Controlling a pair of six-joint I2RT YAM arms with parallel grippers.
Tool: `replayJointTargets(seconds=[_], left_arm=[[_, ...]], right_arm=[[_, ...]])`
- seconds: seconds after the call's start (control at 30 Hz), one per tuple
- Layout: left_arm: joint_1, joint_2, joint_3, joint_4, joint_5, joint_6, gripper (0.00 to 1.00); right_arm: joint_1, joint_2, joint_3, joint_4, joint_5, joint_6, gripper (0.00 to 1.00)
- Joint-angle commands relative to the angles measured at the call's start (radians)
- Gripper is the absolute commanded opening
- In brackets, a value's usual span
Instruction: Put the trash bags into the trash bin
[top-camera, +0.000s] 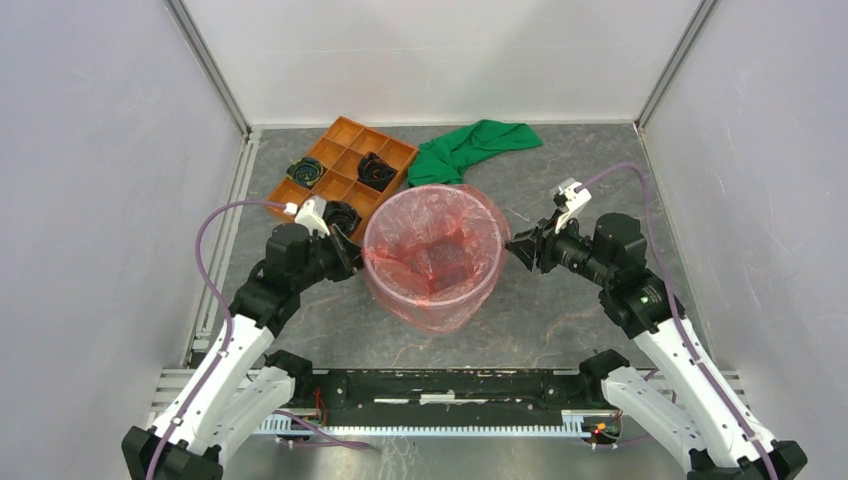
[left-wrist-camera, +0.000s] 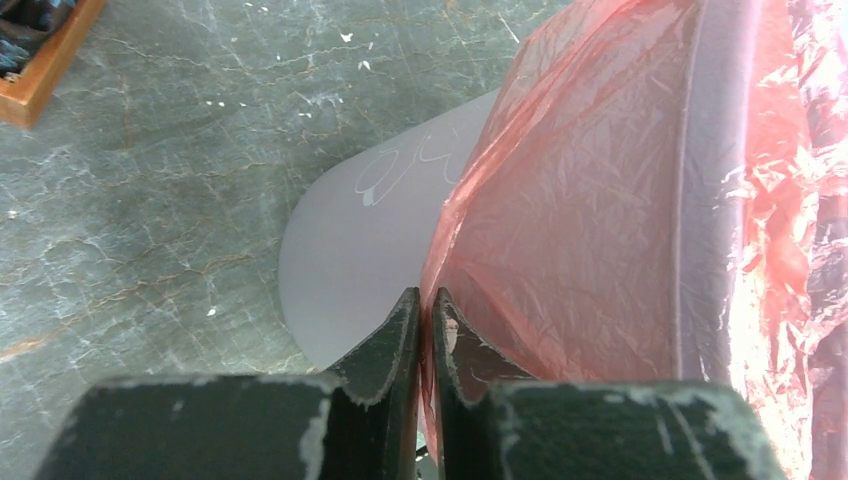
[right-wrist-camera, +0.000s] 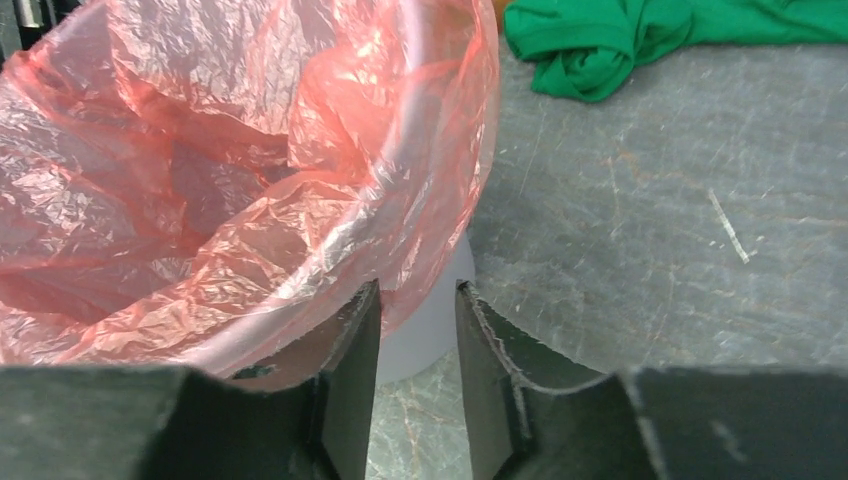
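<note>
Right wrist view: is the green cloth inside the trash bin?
No, the green cloth lies crumpled on the table, outside the trash bin and beyond it.

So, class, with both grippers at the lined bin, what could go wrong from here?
The left gripper is closed on the thin trash bag film; a hard pull might tear it.
The right gripper stands open beside the trash bin wall; pulling from one side only could tip or drag the bin.

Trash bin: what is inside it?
The red-pink trash bag lines the trash bin, folded over its rim. Crumpled film covers the bottom, so anything beneath it is hidden.
</note>
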Motion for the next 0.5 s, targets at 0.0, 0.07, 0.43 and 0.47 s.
replayJointTargets(seconds=[0.0,0.07,0.43,0.47], left_arm=[[0.001,0.0,-0.038,0.097,0.067,-0.087,0.13],[0.001,0.012,-0.07,0.15,0.094,-0.121,0.06],[0.001,0.011,-0.164,0.199,0.055,-0.171,0.02],[0.001,0.012,-0.167,0.198,0.057,-0.168,0.02]], right_arm=[[0.0,0.006,-0.037,0.071,0.001,0.022,0.35],[0.0,0.004,-0.07,0.098,0.003,0.038,0.28],[-0.001,0.083,-0.32,0.506,-0.105,0.217,0.01],[0.0,0.095,-0.33,0.524,-0.105,0.223,0.0]])
